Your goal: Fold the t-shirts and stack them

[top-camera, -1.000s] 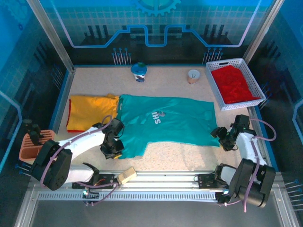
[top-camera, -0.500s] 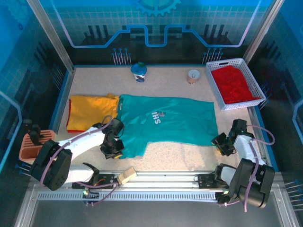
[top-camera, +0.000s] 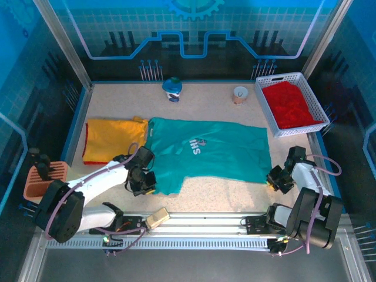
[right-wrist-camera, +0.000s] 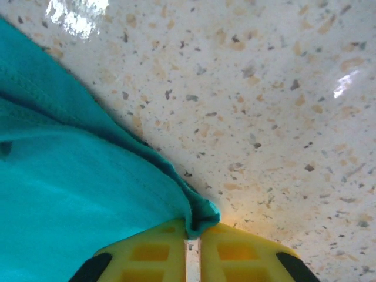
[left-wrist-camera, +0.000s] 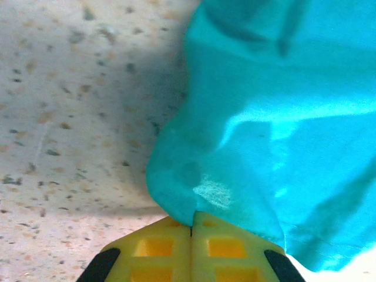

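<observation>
The teal-green t-shirt (top-camera: 205, 153) lies spread across the middle of the table, white lettering facing up. My left gripper (top-camera: 144, 183) is shut on its near left sleeve, and teal cloth (left-wrist-camera: 264, 117) bunches out from between the yellow fingers (left-wrist-camera: 158, 247). My right gripper (top-camera: 274, 181) is shut on the shirt's near right corner (right-wrist-camera: 200, 214), pinched between its yellow fingers (right-wrist-camera: 241, 249). A folded yellow t-shirt (top-camera: 111, 138) lies at the left, over a red edge. A red t-shirt (top-camera: 291, 106) fills the white basket (top-camera: 265, 107) at the back right.
A small blue-and-white object (top-camera: 172, 89) and a small cup (top-camera: 239, 94) stand near the back edge. An orange-brown holder (top-camera: 41, 179) sits off the table's left side. Bare speckled tabletop (top-camera: 229, 194) runs along the near edge.
My right gripper moved down to the shirt's near right corner and closed on it. The left gripper stayed shut on the sleeve and shifted slightly.
</observation>
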Controlling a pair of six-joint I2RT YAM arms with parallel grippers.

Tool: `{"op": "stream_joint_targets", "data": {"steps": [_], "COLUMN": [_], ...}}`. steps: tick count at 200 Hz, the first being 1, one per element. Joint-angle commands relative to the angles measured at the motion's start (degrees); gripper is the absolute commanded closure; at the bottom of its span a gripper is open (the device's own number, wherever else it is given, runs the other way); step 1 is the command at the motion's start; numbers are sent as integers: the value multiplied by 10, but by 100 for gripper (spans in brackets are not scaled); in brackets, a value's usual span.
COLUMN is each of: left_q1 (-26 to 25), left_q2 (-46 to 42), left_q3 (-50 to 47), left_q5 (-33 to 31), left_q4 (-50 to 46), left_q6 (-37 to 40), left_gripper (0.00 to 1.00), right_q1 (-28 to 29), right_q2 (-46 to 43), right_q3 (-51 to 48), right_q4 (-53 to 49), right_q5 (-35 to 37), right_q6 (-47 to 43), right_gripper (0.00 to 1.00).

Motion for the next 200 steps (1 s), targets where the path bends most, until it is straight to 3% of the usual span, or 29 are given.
{"op": "stream_joint_targets", "data": {"steps": [1, 44, 77, 200], "left_q1": [-13, -17, -11, 155], "left_q2": [-25, -88, -78, 83], "left_q3": [0, 41, 107, 341], "left_q5": [26, 53, 46, 96], "left_q4": [-9, -53, -73, -85], "left_q6": [-7, -11, 9, 144], "left_gripper": [100, 100, 100, 100], "right_q1": [0, -7, -11, -16], "right_q2": [19, 10, 19, 185], "right_q3": [-4, 21, 54, 197], "right_q4": [94, 59, 47, 84], "right_q5": [-42, -63, -100, -140], "right_q6": [-12, -14, -12, -8], "right_gripper": [96, 100, 100, 100]}}
